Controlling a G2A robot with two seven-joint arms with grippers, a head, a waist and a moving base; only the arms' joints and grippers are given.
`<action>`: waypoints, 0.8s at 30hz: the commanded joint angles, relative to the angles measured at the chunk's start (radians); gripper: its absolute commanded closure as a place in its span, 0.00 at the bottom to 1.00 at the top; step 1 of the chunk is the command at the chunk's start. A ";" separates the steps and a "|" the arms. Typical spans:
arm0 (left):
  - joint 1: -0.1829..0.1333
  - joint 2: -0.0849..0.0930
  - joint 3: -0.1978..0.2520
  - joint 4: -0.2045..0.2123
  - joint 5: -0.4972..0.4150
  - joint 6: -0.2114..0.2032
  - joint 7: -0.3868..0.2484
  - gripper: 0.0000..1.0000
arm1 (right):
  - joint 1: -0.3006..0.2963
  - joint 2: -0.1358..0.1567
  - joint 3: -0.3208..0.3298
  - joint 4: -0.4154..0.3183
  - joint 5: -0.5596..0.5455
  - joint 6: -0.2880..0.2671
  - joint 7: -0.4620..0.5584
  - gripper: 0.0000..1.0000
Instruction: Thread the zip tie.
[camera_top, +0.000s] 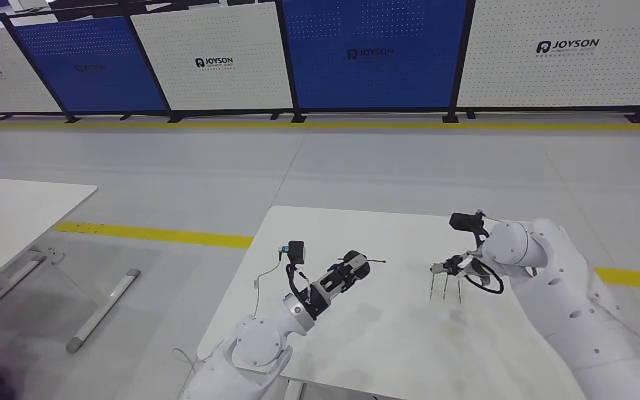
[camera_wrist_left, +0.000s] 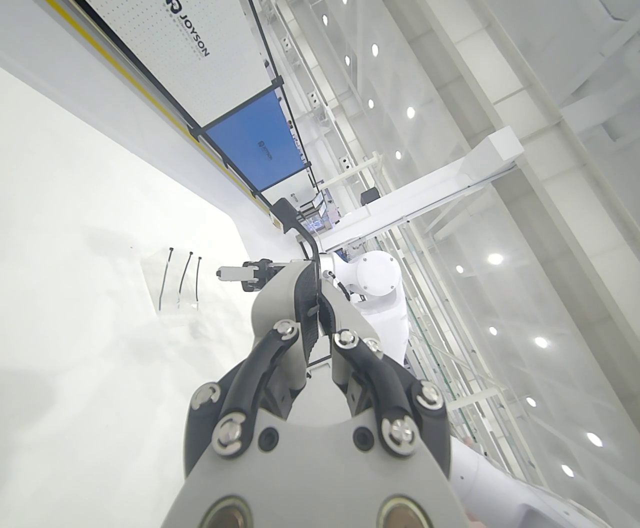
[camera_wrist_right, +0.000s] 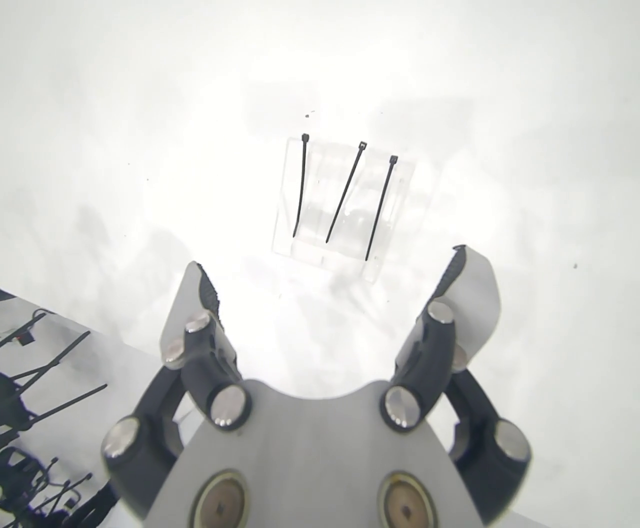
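Note:
Three black zip ties (camera_wrist_right: 345, 192) lie side by side on a clear plastic holder (camera_wrist_right: 400, 200) on the white table (camera_top: 400, 340). My right gripper (camera_wrist_right: 330, 260) hangs open just above and short of their tail ends, with nothing between its fingers. In the top view it (camera_top: 447, 268) sits over the ties (camera_top: 445, 290). My left gripper (camera_top: 358, 264) is held left of them, above the table, shut on a thin black zip tie (camera_top: 376, 262) that pokes out toward the right arm. The left wrist view shows the pads (camera_wrist_left: 305, 300) pressed together, with the three ties (camera_wrist_left: 182, 280) beyond.
The table's far edge (camera_top: 360, 208) and left edge lie near the left arm. A second white table (camera_top: 30, 210) stands off to the left. Blue and white partition panels (camera_top: 370, 55) line the back of the floor.

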 joint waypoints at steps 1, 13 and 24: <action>0.000 0.000 0.000 0.000 0.000 0.000 0.000 1.00 | 0.020 -0.008 -0.017 0.042 0.005 -0.001 0.013 0.55; 0.000 0.000 0.000 0.000 0.000 0.000 0.000 1.00 | 0.092 -0.049 -0.077 0.176 0.037 -0.001 0.000 0.65; 0.000 0.000 0.000 0.000 0.000 0.000 0.000 1.00 | 0.168 -0.112 -0.159 0.346 0.055 0.020 -0.016 0.69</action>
